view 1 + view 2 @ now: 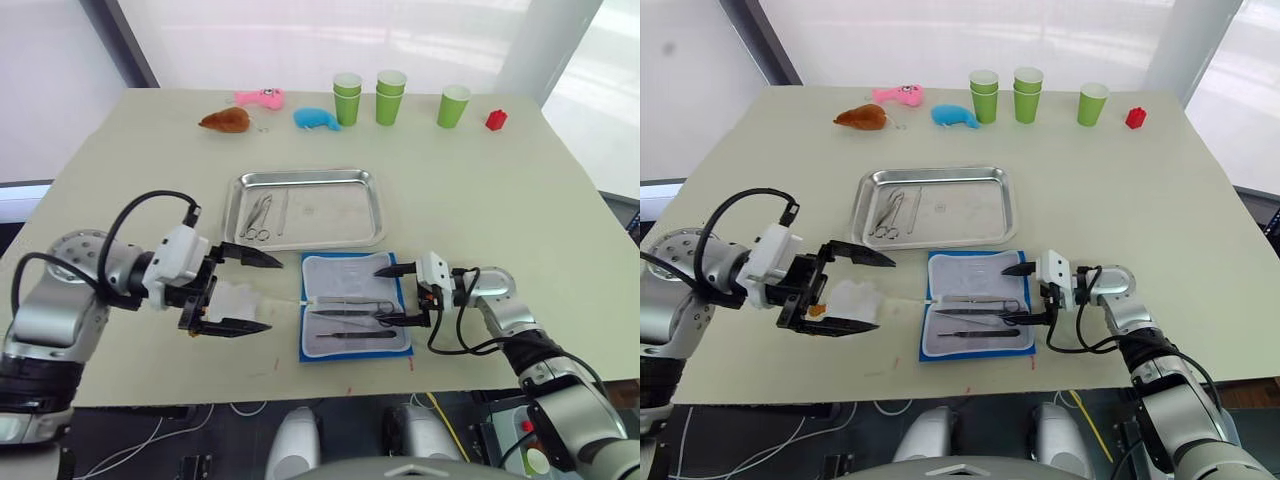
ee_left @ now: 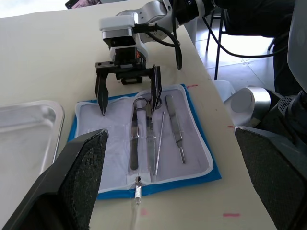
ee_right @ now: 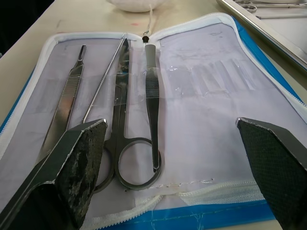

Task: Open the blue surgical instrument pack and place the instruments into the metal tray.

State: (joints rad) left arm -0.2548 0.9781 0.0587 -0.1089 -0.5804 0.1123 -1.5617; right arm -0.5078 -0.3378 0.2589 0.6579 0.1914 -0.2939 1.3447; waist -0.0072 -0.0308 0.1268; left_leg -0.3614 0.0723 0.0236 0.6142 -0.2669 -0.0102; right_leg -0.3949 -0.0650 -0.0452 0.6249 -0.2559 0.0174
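both arms reach inward, right gripper [image 1: 400,295] spread wide over the open blue surgical instrument pack [image 1: 355,320], left gripper [image 1: 250,292] wide, empty.

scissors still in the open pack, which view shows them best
The right wrist view: the scissors lie close up on the pale lining of the pack, ring handles and blades plain. The left wrist view shows them smaller, beside the right gripper. In the eye views they are thin lines.
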